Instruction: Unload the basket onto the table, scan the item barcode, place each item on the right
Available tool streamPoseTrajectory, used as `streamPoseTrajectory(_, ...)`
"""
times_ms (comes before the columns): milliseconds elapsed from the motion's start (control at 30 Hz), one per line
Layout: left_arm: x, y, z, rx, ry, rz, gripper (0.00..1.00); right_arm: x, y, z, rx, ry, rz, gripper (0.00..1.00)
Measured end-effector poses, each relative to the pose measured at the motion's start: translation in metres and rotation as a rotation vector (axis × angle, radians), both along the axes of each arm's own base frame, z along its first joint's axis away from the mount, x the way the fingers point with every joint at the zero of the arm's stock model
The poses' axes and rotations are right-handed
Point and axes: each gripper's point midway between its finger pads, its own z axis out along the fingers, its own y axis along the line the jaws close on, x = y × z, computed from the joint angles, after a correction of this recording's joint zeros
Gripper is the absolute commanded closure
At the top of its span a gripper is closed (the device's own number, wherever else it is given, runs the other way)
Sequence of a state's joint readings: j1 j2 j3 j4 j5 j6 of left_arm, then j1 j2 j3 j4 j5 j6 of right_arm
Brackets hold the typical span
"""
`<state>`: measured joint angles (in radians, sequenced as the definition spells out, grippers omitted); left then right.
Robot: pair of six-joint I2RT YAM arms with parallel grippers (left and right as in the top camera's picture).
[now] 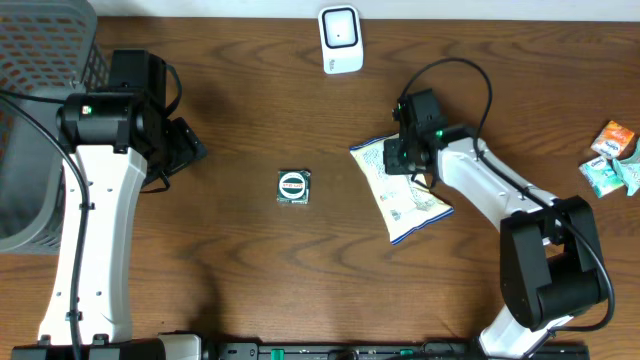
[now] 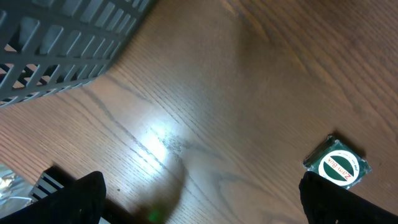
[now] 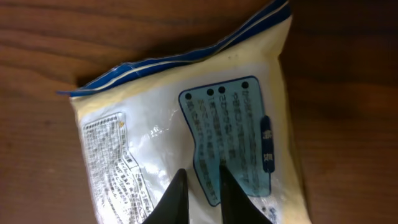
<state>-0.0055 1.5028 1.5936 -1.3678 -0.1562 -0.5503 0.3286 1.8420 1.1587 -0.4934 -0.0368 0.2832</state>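
Snack bag (image 1: 405,190) flat on table (image 1: 250,80), printed back up, right of centre. Right gripper (image 3: 200,193) almost pressed together, tips on its film; actual pinch impossible to tell. Left gripper (image 2: 202,199) spread wide above bare wood, near small green packet (image 2: 336,165).

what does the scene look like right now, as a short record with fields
left gripper: open, empty, above bare table near the basket
right gripper: jaws nearly closed, tips over the snack bag; grip unclear
snack bag: flat on table, text side up
white scanner: far edge, apart from bag
small packet: table centre, untouched
wrapped sweets: right edge
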Motion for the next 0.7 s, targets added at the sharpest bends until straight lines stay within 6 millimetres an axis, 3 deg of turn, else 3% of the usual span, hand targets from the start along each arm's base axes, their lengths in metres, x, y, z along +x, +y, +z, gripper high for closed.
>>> streamPoseTrajectory(133, 0.0, 0.0, 0.0, 0.0, 0.0, 0.0, 0.02, -0.002, -0.003, -0.003, -0.01, 0.005, -0.008, 0.79)
streamPoseTrajectory(233, 0.0, 0.0, 0.0, 0.0, 0.0, 0.0, 0.02, -0.008, -0.007, 0.002, -0.029, 0.05, -0.012, 0.77)
streamPoseTrajectory(367, 0.0, 0.0, 0.0, 0.0, -0.001, 0.0, 0.02, -0.015, -0.018, 0.033, -0.063, 0.146, -0.03, 0.73)
streamPoseTrajectory(500, 0.0, 0.0, 0.0, 0.0, 0.0, 0.0, 0.02, -0.024, -0.023, 0.06, -0.083, 0.208, -0.034, 0.83)
streamPoseTrajectory(700, 0.0, 0.0, 0.0, 0.0, 0.0, 0.0, 0.03, -0.067, -0.024, 0.048, -0.113, 0.368, 0.024, 0.91)
